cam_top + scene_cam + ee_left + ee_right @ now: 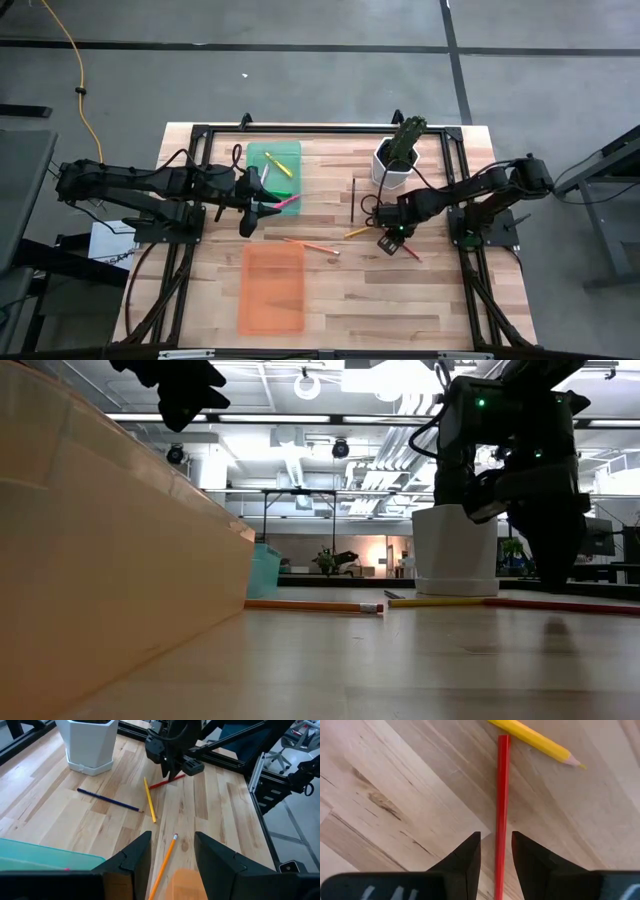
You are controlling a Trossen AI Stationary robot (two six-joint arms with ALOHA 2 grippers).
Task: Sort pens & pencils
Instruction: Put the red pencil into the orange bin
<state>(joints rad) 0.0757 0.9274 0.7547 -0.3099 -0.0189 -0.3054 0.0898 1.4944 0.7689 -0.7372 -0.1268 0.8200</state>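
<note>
Right pincer point(495, 851): low over the thin red pencil point(502, 805), dark fingers parted narrowly with the shaft running between them; not yet pinched, the pencil lying flat on the wood.
Left pincer point(172, 854): hovering beside the green translucent tray point(273, 168), fingers partly open, holding nothing.
Step in hand: judged to be the pick of the red pencil.
Doing it well: keep the fingers square across the shaft and settle low enough for the tips to catch its sides before closing; a slim stick can roll or tip out otherwise. The yellow-orange pencil point(536, 741) lies across the red one's far end, touching or nearly so, so a straight lift should avoid dragging it.
Other pencils: an orange pencil point(315, 244) lies mid-worktop; a dark thin pencil point(353, 198) lies near the white planter pot point(391, 166).
Pens: a pink pen point(286, 202) pokes over the green tray's edge; others inside it are too small to tell apart.
Orange tray point(272, 289): flat orange translucent rectangle at the near side, seemingly with nothing in it yet.
Worktop point(430, 290): pale butcher-block planks on a black frame.
Room: grey concrete floor with dark lines, a yellow cable, and bright ceiling lights in the low view.
</note>
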